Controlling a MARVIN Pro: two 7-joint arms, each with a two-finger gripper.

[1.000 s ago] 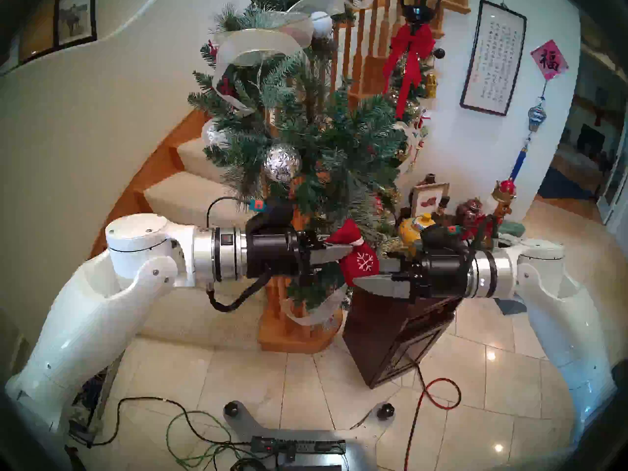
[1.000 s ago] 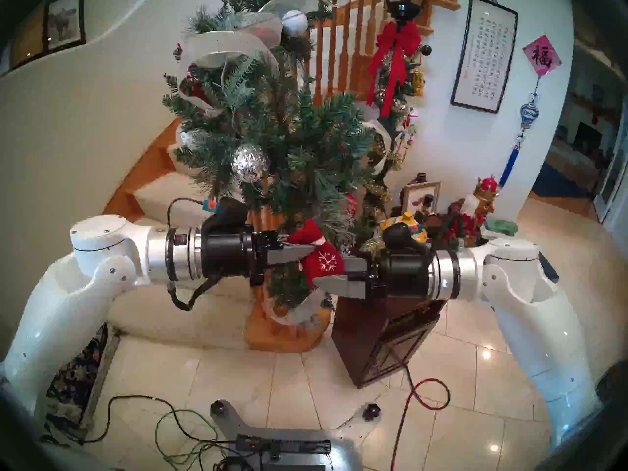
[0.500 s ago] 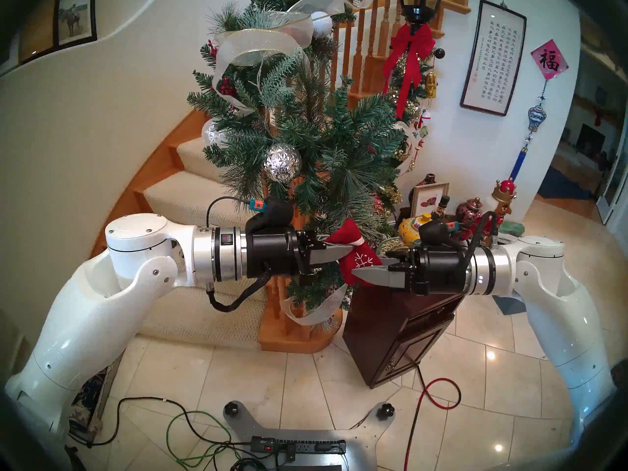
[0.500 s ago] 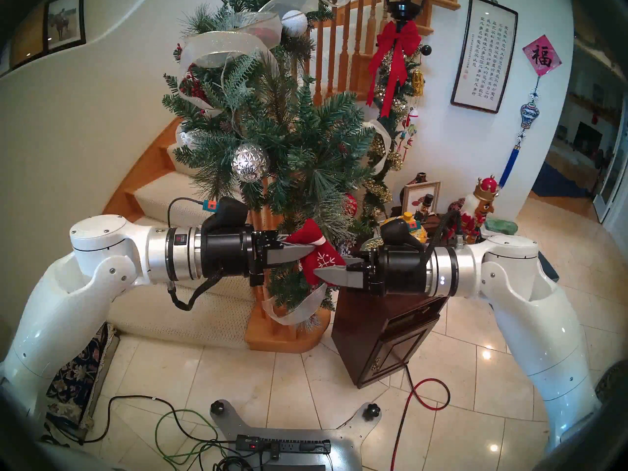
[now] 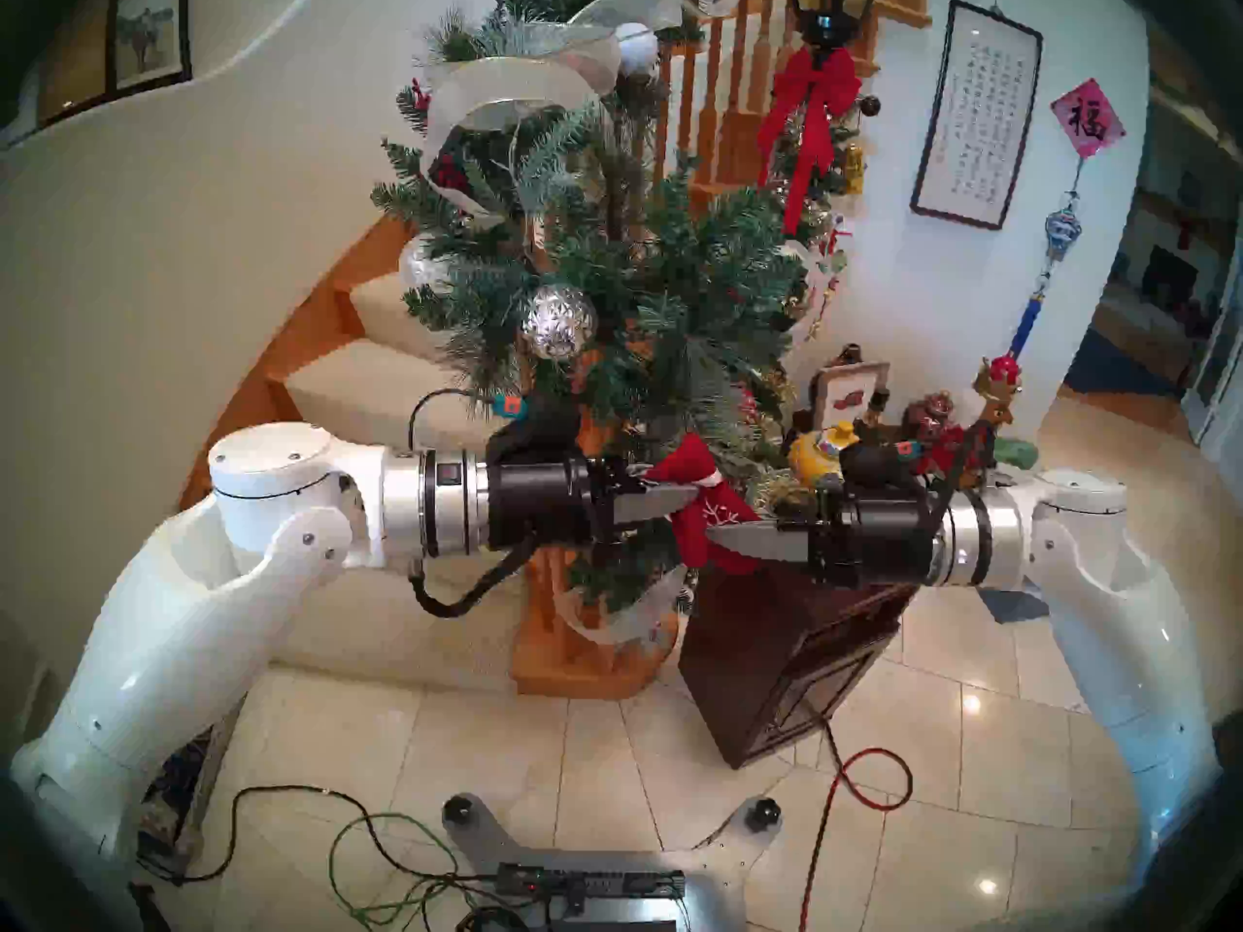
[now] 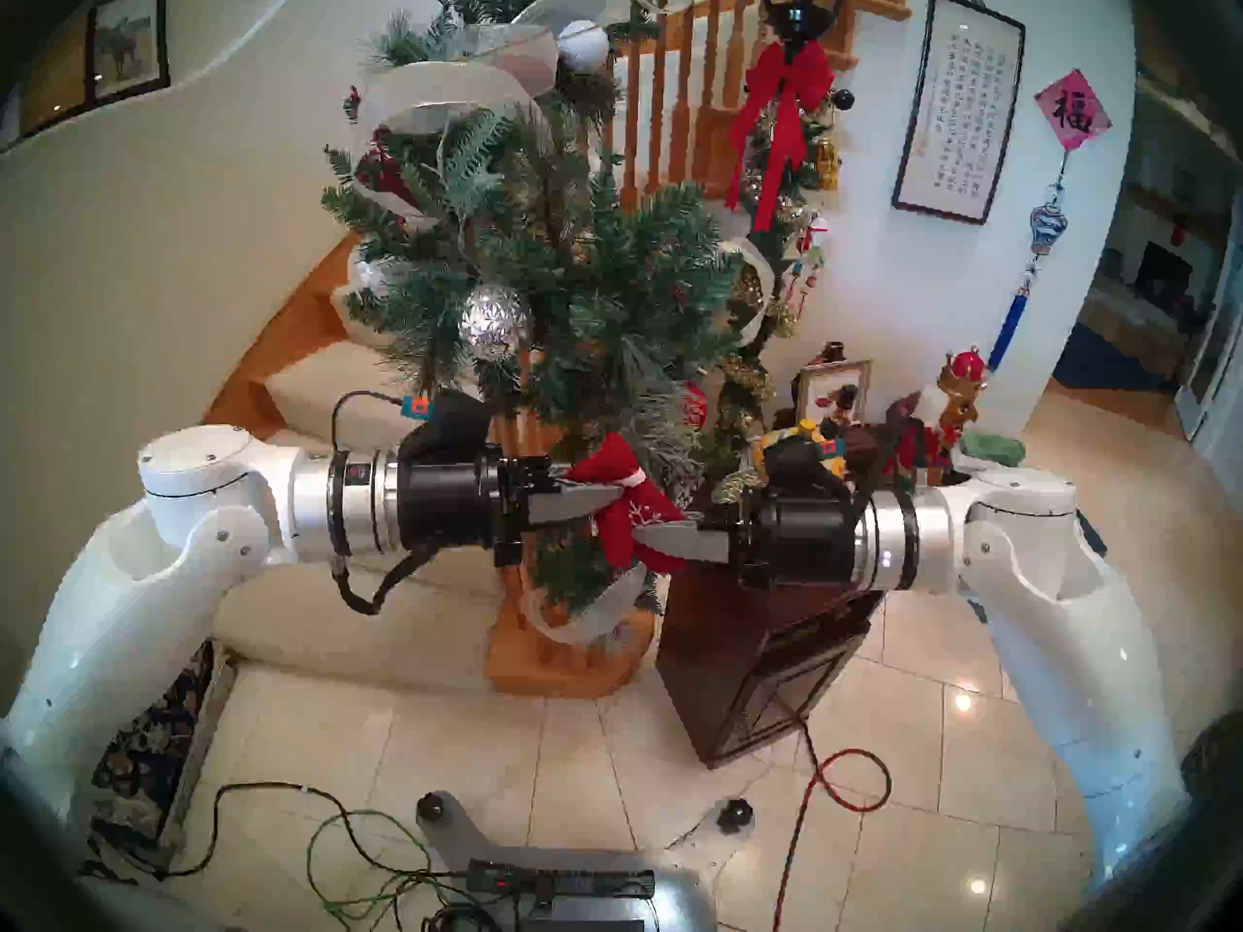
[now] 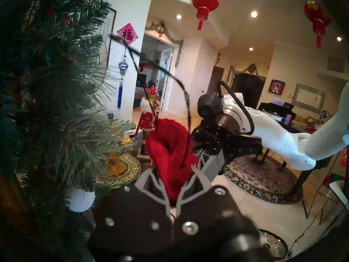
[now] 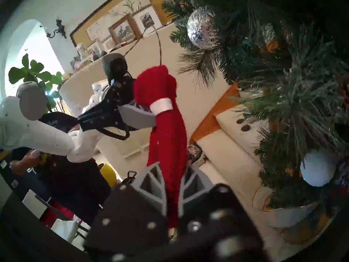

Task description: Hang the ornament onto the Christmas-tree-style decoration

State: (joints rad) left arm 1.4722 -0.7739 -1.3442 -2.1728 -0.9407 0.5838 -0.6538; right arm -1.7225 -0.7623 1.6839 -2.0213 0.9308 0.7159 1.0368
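Since a second ago, the right gripper [image 5: 723,540] has been narrowed from wide open around the lower body of the red mitten [image 5: 699,527], which is now pressed between both fingers. At its white cuff, the mitten is clamped by the fully closed left gripper [image 5: 686,497]. It is held in the air between the two, just in front of the garland [image 5: 605,292].
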